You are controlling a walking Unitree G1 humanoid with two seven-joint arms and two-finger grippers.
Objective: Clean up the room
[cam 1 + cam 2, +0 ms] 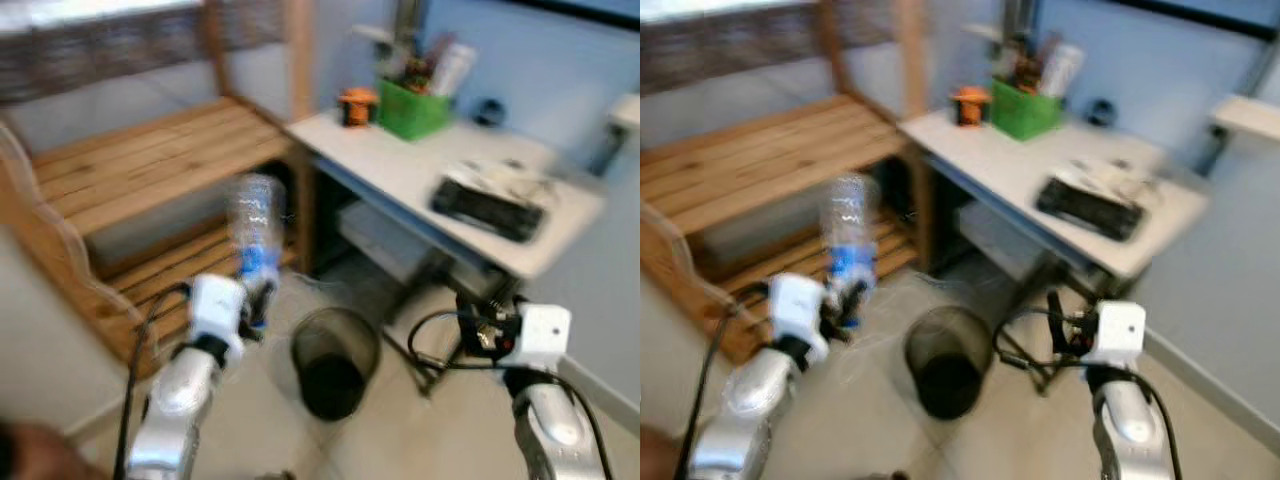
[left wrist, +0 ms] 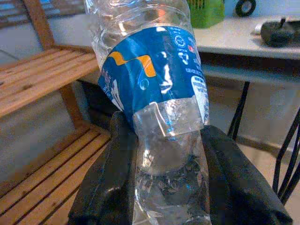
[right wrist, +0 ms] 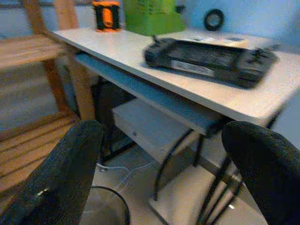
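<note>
A clear plastic water bottle (image 2: pixel 150 93) with a blue label is held upside down in the left tool (image 2: pixel 161 173), whose black fingers (image 2: pixel 110 178) are clamped on its crumpled lower end. It is held above the floor, beside a black mesh wastebasket (image 1: pixel 335 360). The right tool (image 3: pixel 164 173) is spread wide and empty, near the white bench (image 1: pixel 400 165) carrying a black controller (image 3: pixel 211 56).
</note>
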